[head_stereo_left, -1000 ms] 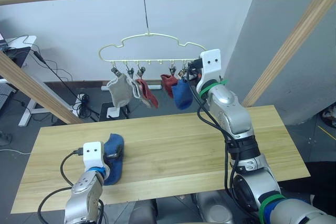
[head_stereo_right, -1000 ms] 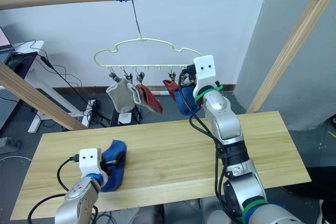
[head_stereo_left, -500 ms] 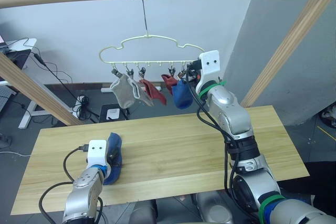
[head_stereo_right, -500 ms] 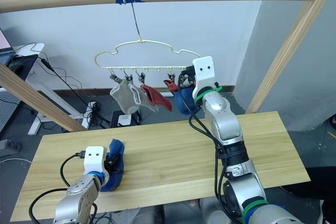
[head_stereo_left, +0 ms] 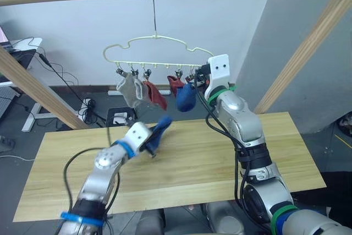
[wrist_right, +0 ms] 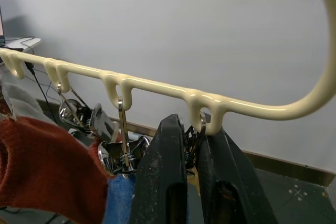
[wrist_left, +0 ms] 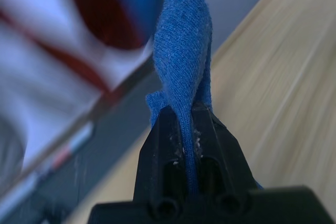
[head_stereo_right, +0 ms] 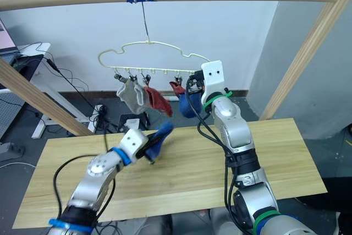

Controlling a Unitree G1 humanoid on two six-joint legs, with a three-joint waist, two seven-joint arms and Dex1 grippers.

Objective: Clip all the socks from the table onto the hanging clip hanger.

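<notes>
Above the tabletop: the left end effector [head_stereo_left: 149,146] rides in mid-air, clenched on a blue sock [head_stereo_left: 160,130], clear of the tabletop [head_stereo_left: 286,152].
Where the target lies: up and to the robot's right of that sock, at the right end of the clip hanger [head_stereo_left: 157,49].
Sock axis: it rises lengthwise from the left fingers [wrist_left: 173,140], free end tipped toward the hanger.
Right end effector [wrist_right: 191,145]: raised at the hanger's right end, fingers pinched around the last metal clip [wrist_right: 200,128], seemingly holding it ready; whether that clip gapes I can't tell.
Nearer arm: the right one is at the clip already; the left has the gap to cross.
Count on the hanger: one light grey sock [head_stereo_left: 128,92] clearly, a second not made out; two rust red socks [head_stereo_left: 155,95], one hung blue sock [head_stereo_left: 185,97].
Count in hand: one blue.
Count on the tabletop: none seen.
</notes>
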